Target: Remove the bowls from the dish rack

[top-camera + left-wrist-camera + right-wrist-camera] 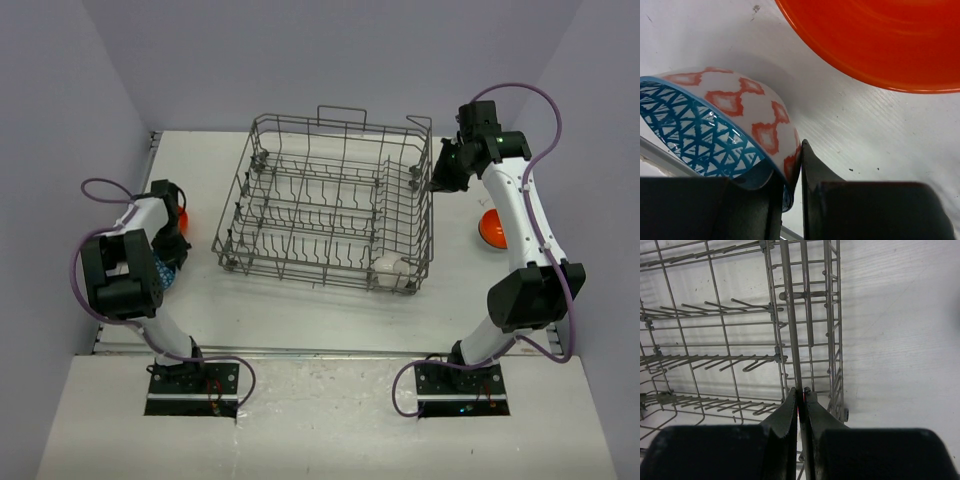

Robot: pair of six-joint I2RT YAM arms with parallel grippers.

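Overhead, wrist close-ups (rack [330, 207] shared)

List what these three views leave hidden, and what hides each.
- Top view: the left arm covers most of the left orange bowl; only a blue sliver shows beneath it, perhaps the patterned bowl.
- Top view: the right arm crosses the right orange bowl.
- Left wrist view: the top edge cuts off the left orange bowl.
- Right wrist view: the dish rack runs off the edges; its white bowl is out of frame.
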